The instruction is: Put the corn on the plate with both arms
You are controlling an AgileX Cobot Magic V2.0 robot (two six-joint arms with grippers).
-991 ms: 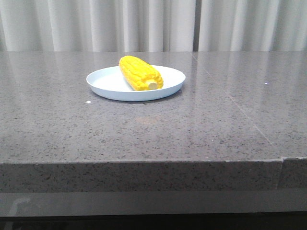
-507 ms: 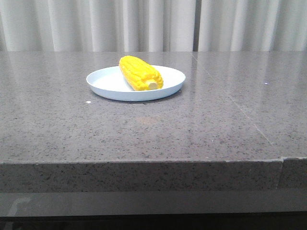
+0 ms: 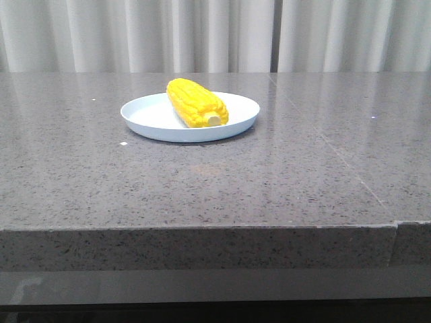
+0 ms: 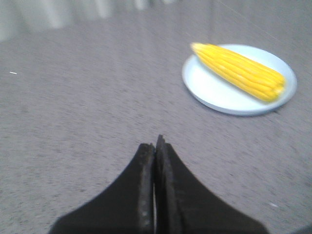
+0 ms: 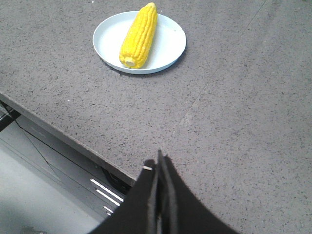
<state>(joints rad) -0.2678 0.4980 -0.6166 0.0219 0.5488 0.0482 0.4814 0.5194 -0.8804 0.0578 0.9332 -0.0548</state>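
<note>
Left end effector [image 4: 155, 146] and right end effector [image 5: 160, 158] both pressed together, empty, above the tabletop [image 3: 269, 175]; corn [image 3: 196, 102] lies on the plate [image 3: 148, 114]

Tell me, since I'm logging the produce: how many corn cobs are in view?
1. The corn lies on the plate, its pale stub toward the camera in the front view. No others show on the table.

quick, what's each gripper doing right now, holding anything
Left gripper: closed, holding nothing, away from the plate.
Right gripper: closed, holding nothing.
The corn lies on the plate.
</note>
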